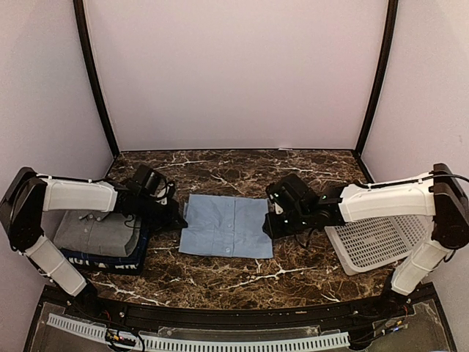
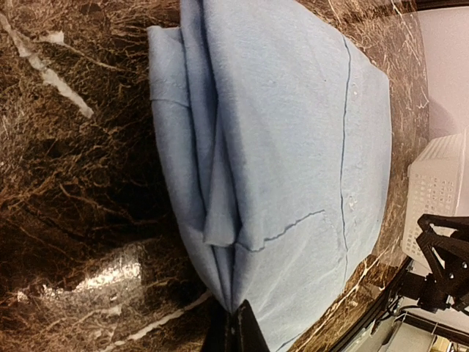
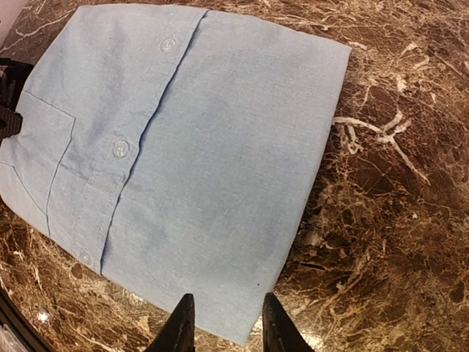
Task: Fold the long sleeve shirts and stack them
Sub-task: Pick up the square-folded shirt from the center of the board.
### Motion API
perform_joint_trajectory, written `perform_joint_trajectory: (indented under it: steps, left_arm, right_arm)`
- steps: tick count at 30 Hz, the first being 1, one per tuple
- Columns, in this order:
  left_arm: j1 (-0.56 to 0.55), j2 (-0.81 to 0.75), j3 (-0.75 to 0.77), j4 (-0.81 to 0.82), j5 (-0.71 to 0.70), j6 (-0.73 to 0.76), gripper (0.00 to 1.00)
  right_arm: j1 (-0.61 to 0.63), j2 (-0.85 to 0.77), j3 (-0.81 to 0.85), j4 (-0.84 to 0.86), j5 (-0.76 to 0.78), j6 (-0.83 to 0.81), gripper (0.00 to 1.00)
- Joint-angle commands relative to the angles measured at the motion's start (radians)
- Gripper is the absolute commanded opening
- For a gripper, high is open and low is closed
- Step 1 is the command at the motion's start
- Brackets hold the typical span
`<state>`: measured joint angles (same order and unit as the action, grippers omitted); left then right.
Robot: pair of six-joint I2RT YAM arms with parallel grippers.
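Jaws of left arm clenched on light blue shirt point(image 1: 227, 226) edge; right jaws part open astride opposite edge.

We are seeing a folded light blue button-front cloth shirt point(image 1: 227, 226) at the centre of the frame, its round buttons showing a paler blue. At the left we are seeing a grey collared cloth shirt point(image 1: 95, 229) and a dark navy cloth shirt with white lettering point(image 1: 102, 260). The marble tabletop point(image 1: 242, 169) is showing dark brown with white veins, and a white plastic lattice basket point(image 1: 374, 242) is showing at the right.
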<state>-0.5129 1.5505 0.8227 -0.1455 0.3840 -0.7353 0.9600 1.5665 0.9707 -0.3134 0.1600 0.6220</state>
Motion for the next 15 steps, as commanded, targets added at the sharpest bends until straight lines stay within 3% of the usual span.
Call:
perform_joint_trajectory:
  steps: [1,8,15]
  left_arm:
    - [0.02,-0.083,0.062,-0.153,0.02,0.095,0.0]
    - [0.049,-0.135,0.136,-0.295,0.023,0.192,0.0]
    - [0.066,-0.181,0.193,-0.399,0.03,0.253,0.0]
  right_arm:
    - [-0.019,0.075,0.066,0.049,0.001,-0.037,0.26]
    - [-0.038,0.245,0.183,0.048,0.011,-0.078,0.06]
    - [-0.037,0.352,0.234,0.088,-0.036,-0.082,0.05]
